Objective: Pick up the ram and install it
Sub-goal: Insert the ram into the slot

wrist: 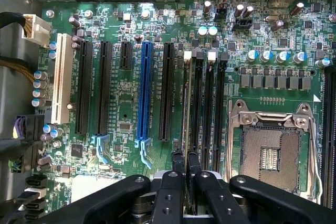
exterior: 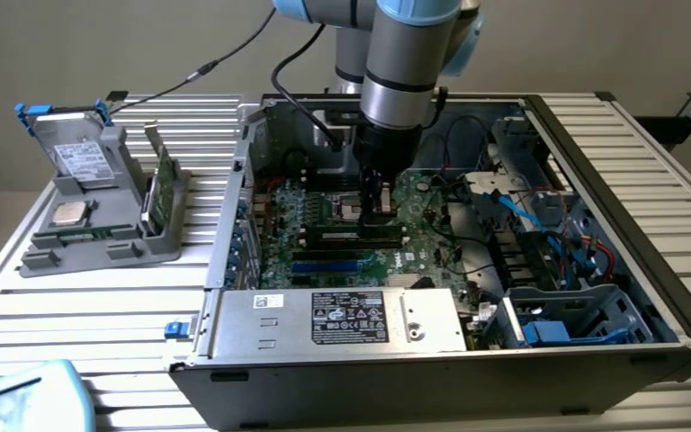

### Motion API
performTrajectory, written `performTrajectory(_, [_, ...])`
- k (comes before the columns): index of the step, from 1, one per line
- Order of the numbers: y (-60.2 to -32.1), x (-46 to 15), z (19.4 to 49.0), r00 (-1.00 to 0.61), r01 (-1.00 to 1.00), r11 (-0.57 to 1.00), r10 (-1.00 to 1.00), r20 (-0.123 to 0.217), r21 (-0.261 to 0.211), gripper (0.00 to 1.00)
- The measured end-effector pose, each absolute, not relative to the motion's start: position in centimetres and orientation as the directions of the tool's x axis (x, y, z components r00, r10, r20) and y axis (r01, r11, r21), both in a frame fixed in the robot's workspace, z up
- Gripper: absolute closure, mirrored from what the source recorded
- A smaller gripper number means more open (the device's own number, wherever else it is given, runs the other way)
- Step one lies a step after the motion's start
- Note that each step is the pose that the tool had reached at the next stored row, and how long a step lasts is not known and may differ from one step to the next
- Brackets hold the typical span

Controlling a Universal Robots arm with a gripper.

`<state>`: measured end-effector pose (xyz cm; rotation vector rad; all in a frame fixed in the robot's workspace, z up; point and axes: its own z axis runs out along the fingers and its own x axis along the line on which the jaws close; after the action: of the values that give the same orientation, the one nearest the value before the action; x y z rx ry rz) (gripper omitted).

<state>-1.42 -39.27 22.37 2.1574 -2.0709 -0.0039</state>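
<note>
My gripper (exterior: 380, 209) reaches down into the open computer case (exterior: 633, 216), over the motherboard (exterior: 435, 238). In the wrist view its two black fingers (wrist: 173, 190) stand nearly together, shut on the ram (wrist: 185, 103). The ram appears there edge-on as a thin strip running away from the fingertips. It lies along the outermost of the black memory slots (wrist: 195, 103), on the side of the blue slot (wrist: 145, 93). I cannot tell whether it touches the slot. The slots' white end latches (wrist: 187, 54) are at the far end.
An open processor socket (wrist: 270, 150) sits beside the memory slots. The silver power supply (exterior: 339, 319) lies along the case's front, with cables and a blue drive cage (exterior: 561, 328) at the exterior view's right. Outside, a grey holder (exterior: 46, 259) carries a drive (exterior: 82, 162), a silver chip (exterior: 72, 213) and a green board (exterior: 157, 184).
</note>
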Motion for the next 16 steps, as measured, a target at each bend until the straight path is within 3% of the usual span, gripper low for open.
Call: performTrajectory(16, [-39.27, -1.42, 21.96, 0.046, -0.993, -0.035, -0.994, 0.103, 0.11, 0.86])
